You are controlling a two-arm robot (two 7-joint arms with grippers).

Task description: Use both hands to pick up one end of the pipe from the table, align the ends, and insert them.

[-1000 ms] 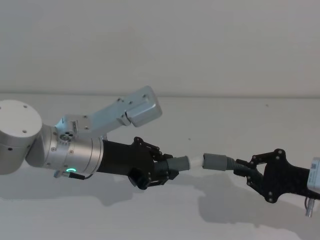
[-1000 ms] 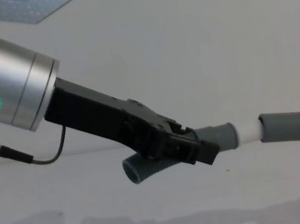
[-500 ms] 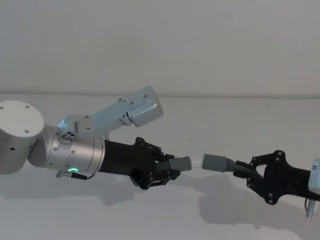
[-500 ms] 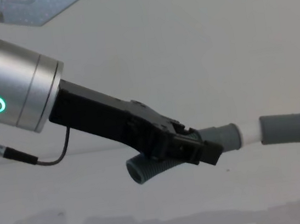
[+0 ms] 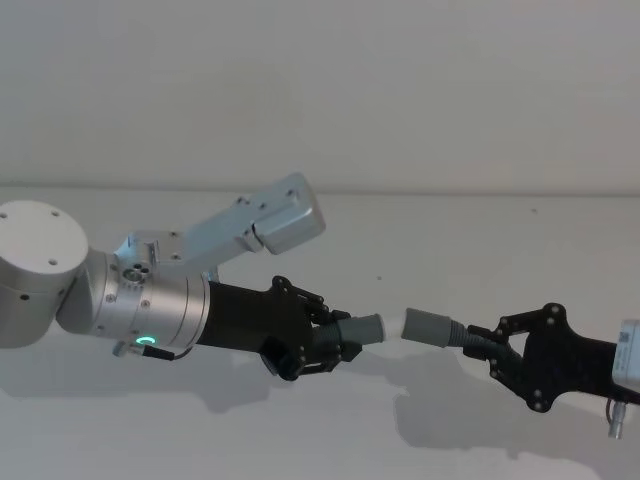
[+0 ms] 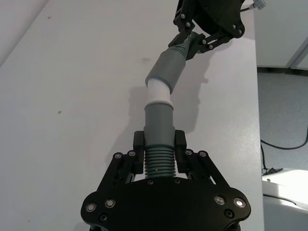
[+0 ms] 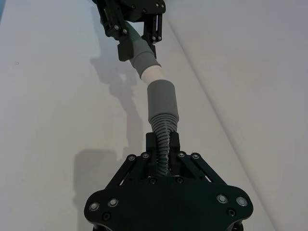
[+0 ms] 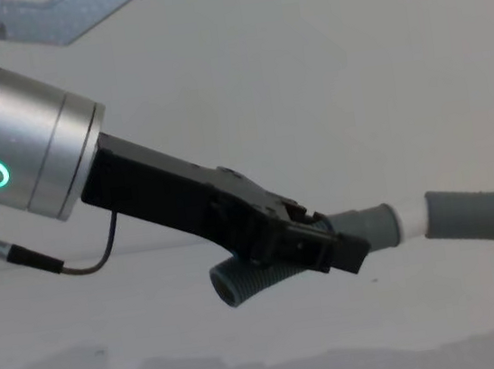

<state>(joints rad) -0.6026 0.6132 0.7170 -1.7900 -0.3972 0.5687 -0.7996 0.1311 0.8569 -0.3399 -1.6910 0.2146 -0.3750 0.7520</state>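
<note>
Now, in the head view, the left gripper (image 5: 335, 340) sits in the lower middle of the frame, to the right of a fat silver wrist (image 5: 150, 305) with a green light. Its jaws pinch the short hose piece (image 5: 352, 330) just behind its smooth cuff. A white sleeve (image 5: 392, 325) sticks out of that cuff. The right gripper (image 5: 487, 345) comes in from the lower right. Its jaws pinch the long hose piece (image 5: 450, 330) on its ribs, behind its grey cuff (image 5: 422, 324). The white sleeve meets the mouth of that cuff. Both pieces hang in the air over the white table (image 5: 400, 230).

From the left wrist view, the left gripper (image 6: 159, 153) is at the bottom, and its fingers (image 6: 180, 142) press on the ribbed part of the short hose piece (image 6: 159, 127). The white sleeve (image 6: 157, 91) goes into the other cuff (image 6: 166, 72) at a small bend. The right gripper (image 6: 195, 41) is at the top.

From the right wrist view, the right gripper (image 7: 162, 149) is at the bottom, squeezing the ribs of the long hose piece (image 7: 163, 127). Its cuff (image 7: 162, 98) points up at the white sleeve (image 7: 151, 73), held by the left gripper (image 7: 137, 41) at the top.

Across the chest view, the left gripper (image 8: 333, 246) reaches from upper left to the middle. The short hose piece (image 8: 251, 284) curls under it. The white sleeve (image 8: 411, 216) touches the grey cuff (image 8: 465, 215) at the right edge.
</note>
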